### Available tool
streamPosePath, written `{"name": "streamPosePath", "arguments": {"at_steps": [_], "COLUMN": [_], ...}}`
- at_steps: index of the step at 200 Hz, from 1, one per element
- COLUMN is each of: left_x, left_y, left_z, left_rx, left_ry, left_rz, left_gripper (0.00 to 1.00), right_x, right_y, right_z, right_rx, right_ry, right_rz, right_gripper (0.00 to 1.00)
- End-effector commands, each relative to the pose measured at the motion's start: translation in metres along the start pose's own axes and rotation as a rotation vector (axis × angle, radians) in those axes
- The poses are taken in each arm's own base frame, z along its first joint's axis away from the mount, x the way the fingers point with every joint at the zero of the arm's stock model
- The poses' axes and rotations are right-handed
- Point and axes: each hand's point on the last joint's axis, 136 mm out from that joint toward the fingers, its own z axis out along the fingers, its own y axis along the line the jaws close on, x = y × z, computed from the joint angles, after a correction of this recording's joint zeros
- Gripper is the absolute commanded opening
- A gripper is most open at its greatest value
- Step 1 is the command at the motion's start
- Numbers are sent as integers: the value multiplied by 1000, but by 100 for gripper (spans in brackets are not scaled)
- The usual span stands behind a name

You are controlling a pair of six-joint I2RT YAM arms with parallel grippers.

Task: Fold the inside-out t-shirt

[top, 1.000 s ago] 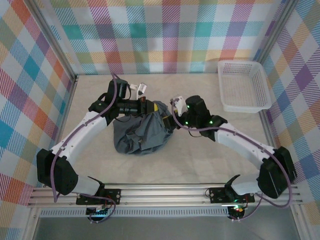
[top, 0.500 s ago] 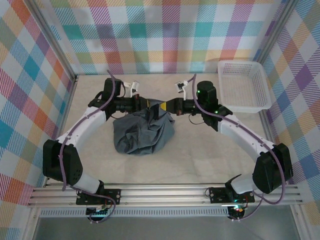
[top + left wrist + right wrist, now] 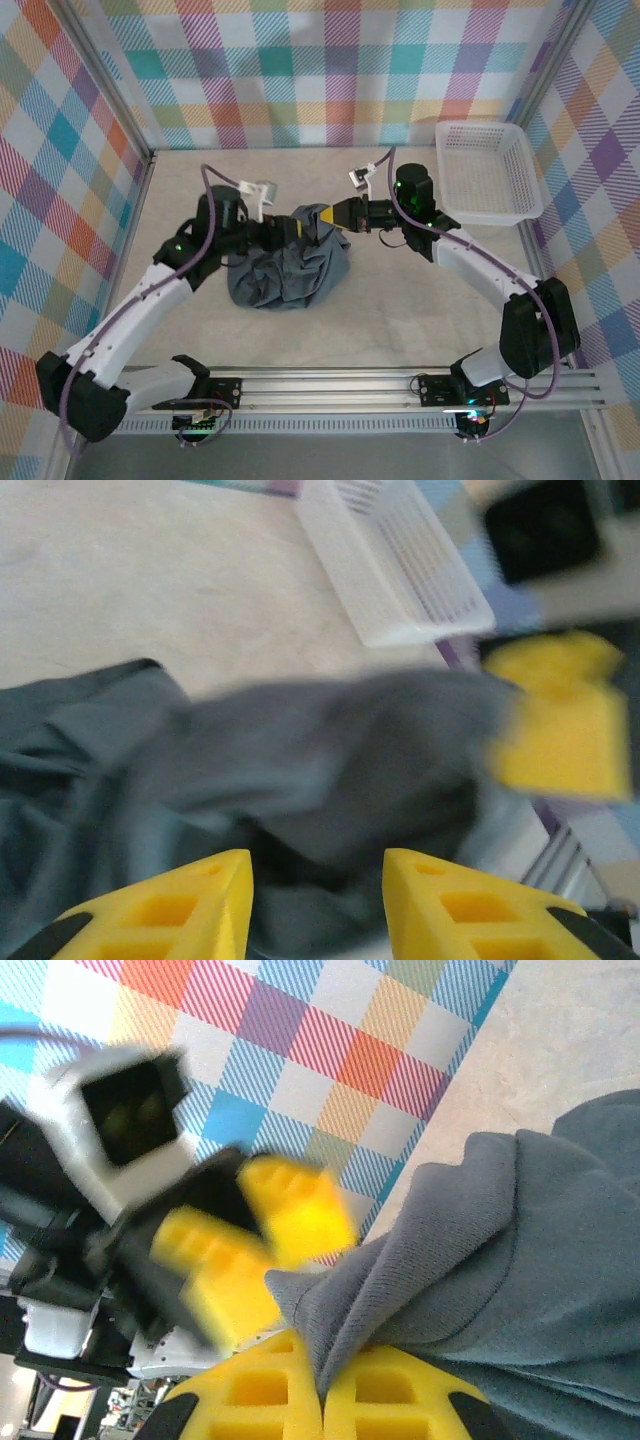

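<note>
The inside-out t-shirt (image 3: pixel 288 270) lies in a bunched slate-grey heap at the table's middle. Its top edge is lifted at the back. My right gripper (image 3: pixel 322 216) is shut on that raised edge. In the right wrist view a fold of the t-shirt (image 3: pixel 480 1260) is pinched between the closed yellow fingers of the right gripper (image 3: pixel 322 1385). My left gripper (image 3: pixel 297 232) is just left of it, over the heap. In the left wrist view the left gripper (image 3: pixel 317 885) stands open, nothing between its fingers, with the t-shirt (image 3: pixel 300 750) just beyond them.
A white mesh basket (image 3: pixel 488 172) stands at the back right, seen as the basket (image 3: pixel 395 565) from the left wrist. Plaid walls enclose the table on three sides. Bare table surface (image 3: pixel 400 310) lies in front of and right of the heap.
The left gripper has opened, let go of the shirt's raised edge and drawn back a little. The right gripper, open a second ago, shut on that edge and still holds it.
</note>
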Motion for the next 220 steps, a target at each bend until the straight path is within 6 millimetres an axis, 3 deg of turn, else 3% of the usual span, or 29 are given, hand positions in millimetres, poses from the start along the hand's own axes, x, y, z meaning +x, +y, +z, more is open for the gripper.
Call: {"name": "streamPosePath", "arguments": {"at_steps": [1,38,65,84,111,131,153,180,200,220], "left_x": [8,9,14,13,6,-5,-12,-14,-13,-14], "left_y": [12,11,-3,11,30,36,31,21,9,1], "left_z": [11,44,65,72,75,73,64,47,30,22], "left_rx": [-187,-205,-109,-176,-287,-333,-310,-228,-70,56], "left_ry": [-52,-45,-18,-20,-48,-75,-91,-55,37,179], "left_rz": [176,266,307,307,315,305,272,204,66,-113], "left_gripper": [35,35,60,69,70,59,32,0,0,0], "right_x": [-10,-8,-8,-8,-7,-6,-5,-13,-12,-3], "right_y": [13,17,19,19,22,20,5,-30,-58,-83], "right_z": [0,-2,-4,-5,-5,-6,-9,-28,-42,-46], "right_rx": [-37,-29,-22,-22,-36,-21,50,160,228,297], "right_ry": [3,7,-3,-8,-7,-9,-25,-71,-63,11], "right_rz": [-22,-19,-28,-22,-20,-21,3,94,94,39], "right_gripper": [0,0,0,0,0,0,0,0,0,7]}}
